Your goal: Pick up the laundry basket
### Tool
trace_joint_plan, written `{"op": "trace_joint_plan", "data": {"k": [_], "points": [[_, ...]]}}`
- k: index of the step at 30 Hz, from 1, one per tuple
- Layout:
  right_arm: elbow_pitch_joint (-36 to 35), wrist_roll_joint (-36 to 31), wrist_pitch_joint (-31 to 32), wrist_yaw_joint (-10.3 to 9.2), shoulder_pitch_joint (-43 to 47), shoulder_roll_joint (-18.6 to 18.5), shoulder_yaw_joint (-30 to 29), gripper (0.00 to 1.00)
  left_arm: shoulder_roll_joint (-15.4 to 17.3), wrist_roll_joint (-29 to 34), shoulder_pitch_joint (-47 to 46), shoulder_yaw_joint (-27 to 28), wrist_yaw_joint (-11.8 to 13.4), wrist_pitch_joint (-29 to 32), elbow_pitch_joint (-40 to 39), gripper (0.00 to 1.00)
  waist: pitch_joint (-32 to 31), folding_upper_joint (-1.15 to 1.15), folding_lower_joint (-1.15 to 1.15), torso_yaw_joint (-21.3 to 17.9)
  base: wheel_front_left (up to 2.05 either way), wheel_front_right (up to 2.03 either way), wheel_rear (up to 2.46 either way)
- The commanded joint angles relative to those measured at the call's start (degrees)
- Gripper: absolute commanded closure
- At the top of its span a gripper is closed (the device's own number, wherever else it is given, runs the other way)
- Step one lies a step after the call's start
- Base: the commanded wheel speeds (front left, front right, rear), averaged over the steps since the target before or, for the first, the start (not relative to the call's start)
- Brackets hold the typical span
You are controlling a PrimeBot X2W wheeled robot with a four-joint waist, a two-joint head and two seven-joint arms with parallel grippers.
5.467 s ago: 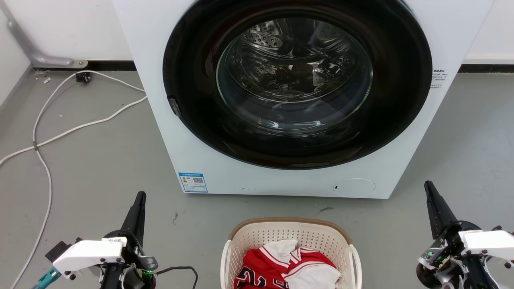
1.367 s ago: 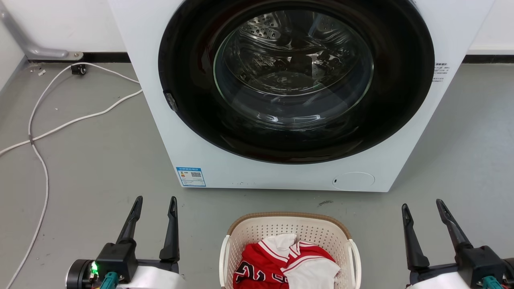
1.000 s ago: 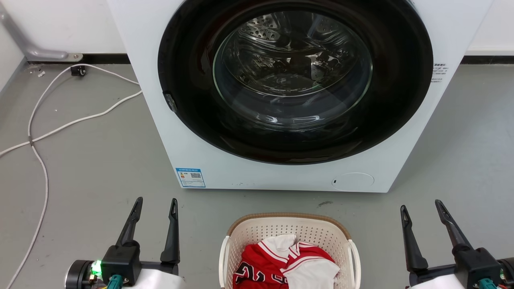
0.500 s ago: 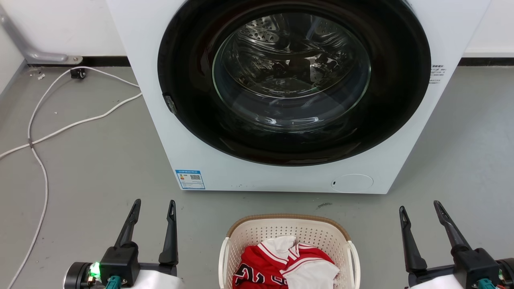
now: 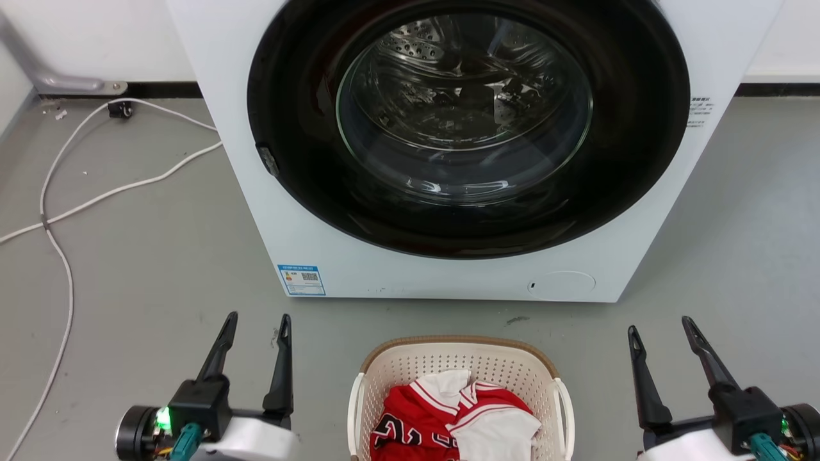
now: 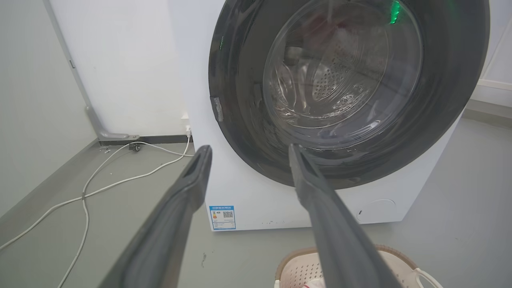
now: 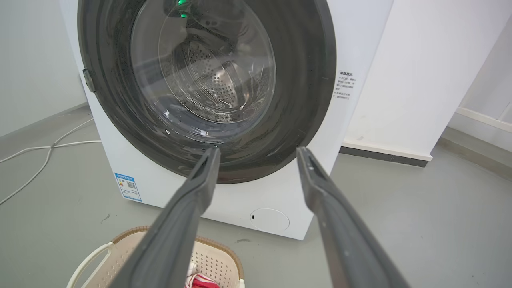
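The laundry basket (image 5: 410, 365) sits on the grey floor at the bottom middle of the head view, cream-white and perforated with a brown woven rim and white side handles. Red and white clothes (image 5: 458, 419) lie in it. My left gripper (image 5: 258, 320) stands open to the basket's left, clear of it. My right gripper (image 5: 662, 325) stands open to its right, also apart from it. The left wrist view catches the laundry basket (image 6: 294, 270) at the bottom right, beyond the open left gripper (image 6: 249, 149). The right wrist view has the laundry basket (image 7: 210, 256) at the bottom left and the open right gripper (image 7: 258, 151).
A white front-loading washer (image 5: 448, 282) with a round dark glass door stands just behind the basket. White cables (image 5: 96, 198) trail over the floor at the left. A white wall and a white pillar (image 7: 420, 80) close the back; bare floor lies on both sides.
Since 5.5 s ago both wrists have turned so that each gripper's two fingers show spread apart. In the last half second the left gripper has shifted slightly right and the camera view has dropped a little.
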Motion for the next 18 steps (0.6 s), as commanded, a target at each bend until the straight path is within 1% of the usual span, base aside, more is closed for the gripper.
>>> {"op": "trace_joint_plan", "data": {"k": [1,7,13,18], "points": [[0.47,-0.09,-0.12,-0.04,-1.36,-0.18,0.24,0.0,-0.09,0.42,-1.4,-0.2,-0.42,-0.3,0.47,0.0,0.55,0.0,0.0,-0.06,0.0,0.0,0.0],[6.22,-0.41,-0.12,-0.04,-5.82,-0.16,1.26,0.0,0.4,1.27,-6.69,-1.66,-1.55,-0.24,7.13,0.0,4.13,0.0,0.0,-0.47,0.0,0.0,0.0],[14.11,-1.83,-0.11,-0.04,-11.66,-0.15,2.24,0.0,1.24,1.22,-12.86,-3.84,-2.31,-0.24,17.14,0.0,9.58,0.0,0.0,-1.22,0.0,0.0,0.0],[22.03,-3.48,-0.11,-0.04,-17.0,-0.14,2.53,0.0,1.84,0.51,-17.79,-5.39,-2.61,-0.24,24.86,0.0,14.37,0.0,0.0,-2.15,0.0,0.0,0.0]]}}
